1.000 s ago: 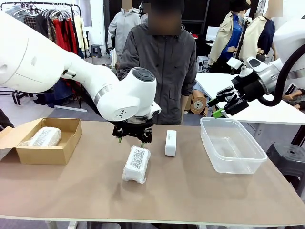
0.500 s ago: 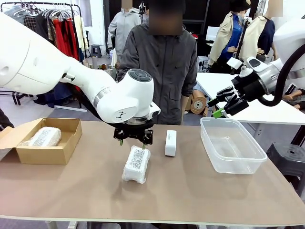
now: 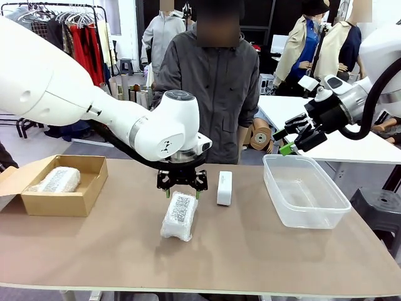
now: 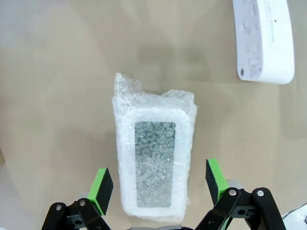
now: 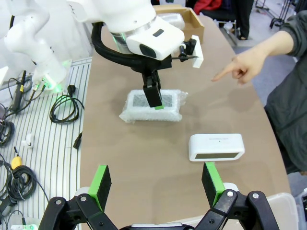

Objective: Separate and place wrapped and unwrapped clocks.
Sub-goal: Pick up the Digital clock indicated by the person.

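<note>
**A:** Where are your claws?

**B:** My left gripper (image 3: 182, 194) (image 4: 157, 184) is down at the far end of the wrapped clock (image 3: 179, 217) (image 4: 153, 163) in the middle of the table (image 3: 250, 257). It is spread wide, with one green pad on each side of the clock and a gap at both, so I grip nothing. My right gripper (image 3: 283, 142) (image 5: 156, 184) hangs high at the far right, equally wide and holding nothing.

**A:** The containers?

**B:** The cardboard box (image 3: 37, 204) on the left holds the other wrapped clock (image 3: 56, 180), lying flat. The clear tub (image 3: 326, 211) on the right shows its bare floor. The unwrapped clock (image 3: 224, 187) stands on edge just right of my left gripper, apart from the bundle.

**A:** Room to move?

**B:** Bare tabletop runs from the bundle left to the box, and a broad strip reaches the near edge. The box sits at the left edge, and the tub sits close to the right edge.
</note>
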Robot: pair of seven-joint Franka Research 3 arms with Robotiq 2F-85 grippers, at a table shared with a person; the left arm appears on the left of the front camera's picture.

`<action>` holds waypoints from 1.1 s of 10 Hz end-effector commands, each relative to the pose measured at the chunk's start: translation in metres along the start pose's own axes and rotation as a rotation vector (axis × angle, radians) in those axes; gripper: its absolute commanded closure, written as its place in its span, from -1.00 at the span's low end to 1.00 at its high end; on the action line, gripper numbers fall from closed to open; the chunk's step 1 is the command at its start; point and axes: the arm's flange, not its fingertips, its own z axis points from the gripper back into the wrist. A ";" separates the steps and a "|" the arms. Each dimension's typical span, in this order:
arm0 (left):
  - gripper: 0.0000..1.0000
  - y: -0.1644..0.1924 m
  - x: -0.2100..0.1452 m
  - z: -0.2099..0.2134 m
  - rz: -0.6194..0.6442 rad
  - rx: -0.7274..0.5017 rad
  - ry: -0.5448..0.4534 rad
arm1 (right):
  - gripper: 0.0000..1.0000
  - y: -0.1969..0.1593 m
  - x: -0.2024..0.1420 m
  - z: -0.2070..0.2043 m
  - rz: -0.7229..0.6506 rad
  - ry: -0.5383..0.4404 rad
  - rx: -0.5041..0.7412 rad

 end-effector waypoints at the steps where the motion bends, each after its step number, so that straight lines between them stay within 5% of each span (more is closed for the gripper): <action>1: -1.00 0.006 0.002 -0.012 0.011 -0.002 0.042 | -1.00 0.001 0.000 0.000 0.004 -0.001 0.000; 11: -1.00 0.001 -0.026 -0.047 -0.060 -0.005 0.209 | -1.00 0.001 0.000 0.000 0.004 -0.001 0.000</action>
